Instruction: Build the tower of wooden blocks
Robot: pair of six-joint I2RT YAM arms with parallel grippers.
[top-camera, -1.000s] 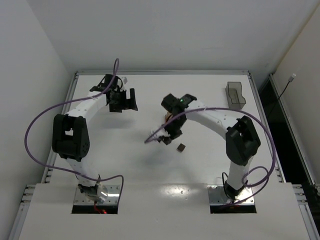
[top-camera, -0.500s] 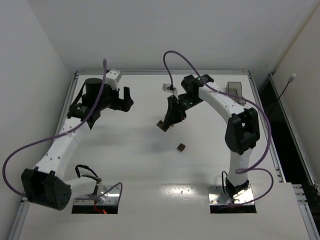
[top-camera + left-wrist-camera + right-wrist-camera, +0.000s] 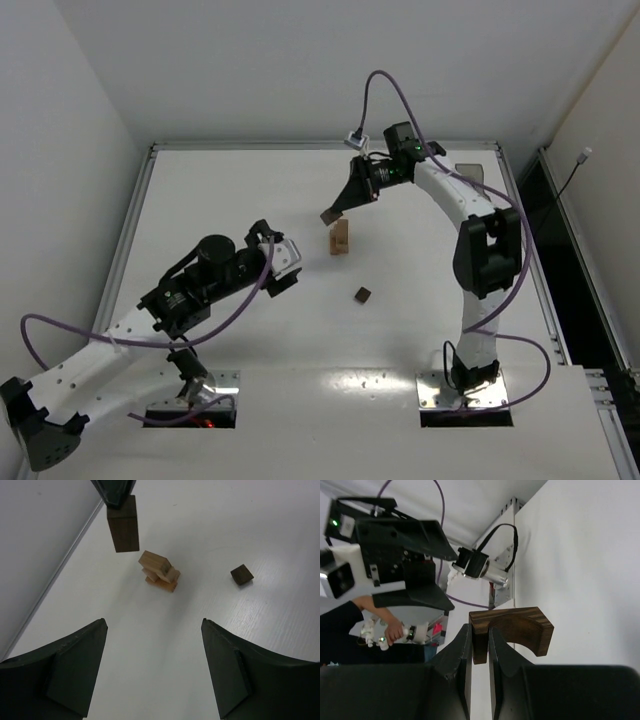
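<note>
The tower (image 3: 340, 238) is a short, crooked stack of light tan wood blocks (image 3: 160, 571) in the middle of the table. My right gripper (image 3: 338, 207) hangs just behind and above it, shut on a dark brown arch-shaped block (image 3: 512, 635), which also shows in the left wrist view (image 3: 123, 524). A small dark brown cube (image 3: 363, 294) lies loose on the table in front of the tower (image 3: 242, 575). My left gripper (image 3: 290, 262) is to the tower's left, aimed at it. Its jaws (image 3: 154, 665) are open with only bare table between them.
A smoky translucent bin (image 3: 468, 168) stands at the back right, mostly hidden by the right arm. The left arm's purple cable loops over the table's near left side. A white wall borders the table on the left (image 3: 35, 540).
The left arm has swung from the far back left to the middle, facing the tower, and its jaws have narrowed a little. The right arm has carried the dark block backwards, uncovering the tower.
</note>
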